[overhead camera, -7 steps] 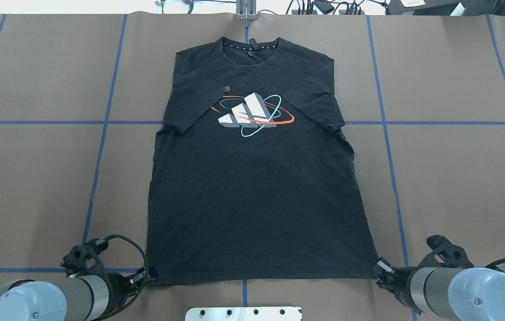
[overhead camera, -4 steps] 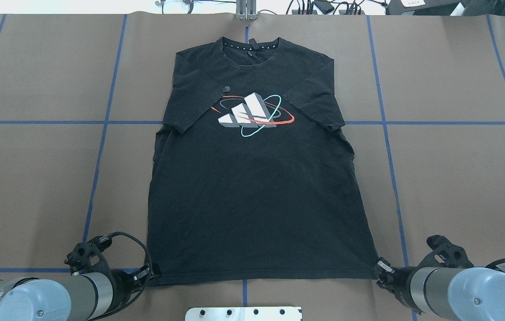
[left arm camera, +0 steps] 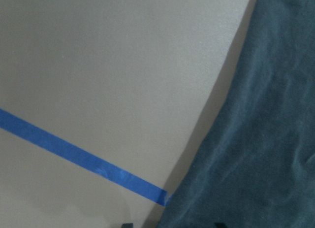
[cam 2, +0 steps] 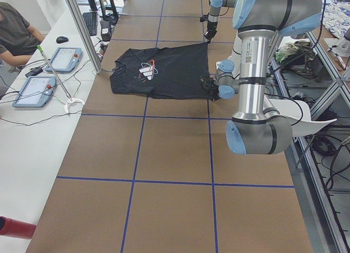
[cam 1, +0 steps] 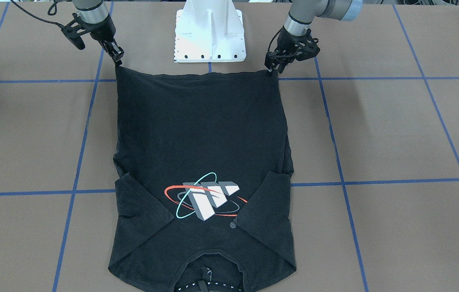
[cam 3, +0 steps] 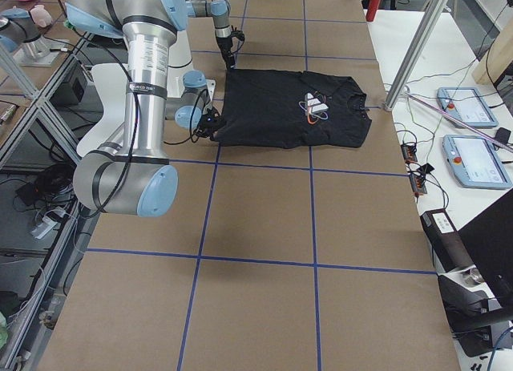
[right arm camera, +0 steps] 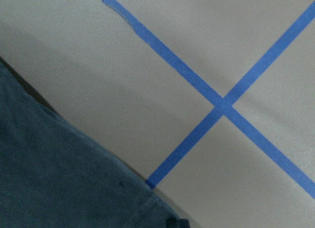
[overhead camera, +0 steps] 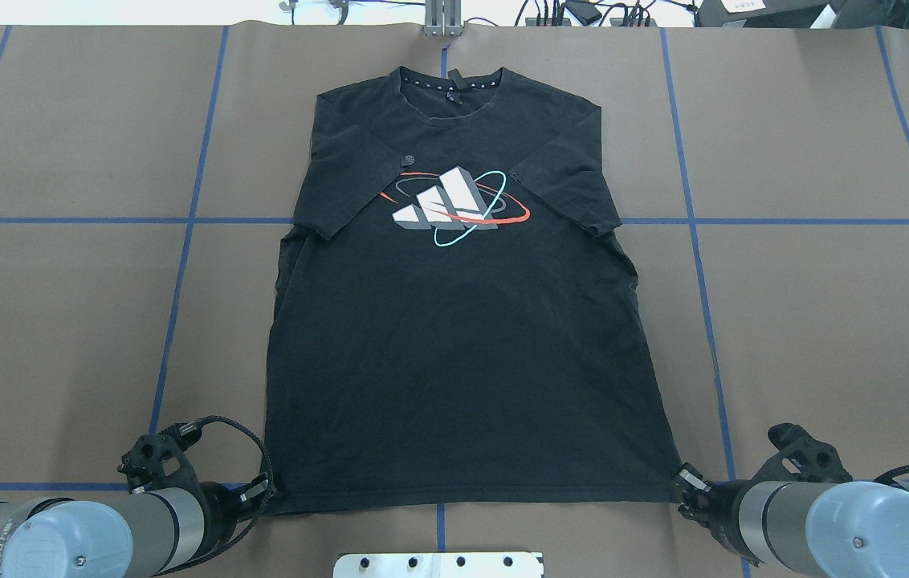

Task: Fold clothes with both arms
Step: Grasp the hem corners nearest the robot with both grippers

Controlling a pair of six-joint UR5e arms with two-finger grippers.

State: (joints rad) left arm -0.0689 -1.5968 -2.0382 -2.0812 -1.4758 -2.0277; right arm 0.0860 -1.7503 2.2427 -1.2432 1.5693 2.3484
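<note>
The black T-shirt (overhead camera: 454, 361) lies flat with the logo up, collar at the far edge and both sleeves folded inward. It also shows in the front view (cam 1: 201, 129). My left gripper (overhead camera: 268, 491) is low at the near-left hem corner and looks open, with its fingers on either side of the hem (cam 1: 272, 69). The left wrist view shows cloth (left arm camera: 256, 139) between two tips at the bottom edge. My right gripper (overhead camera: 681, 482) is at the near-right hem corner and looks shut on it (cam 1: 118, 57). That corner is slightly raised. The right wrist view shows the hem (right arm camera: 49, 179).
The white mounting base (cam 1: 210, 36) stands just behind the hem, between the arms. Blue tape lines (overhead camera: 181, 265) grid the brown table. A metal post (overhead camera: 442, 20) and cables sit at the far edge. An operator (cam 2: 16, 29) sits by tablets beyond that edge.
My left gripper has shifted slightly right and forward, up to the near-left hem corner. The right arm and the T-shirt have not visibly moved.
</note>
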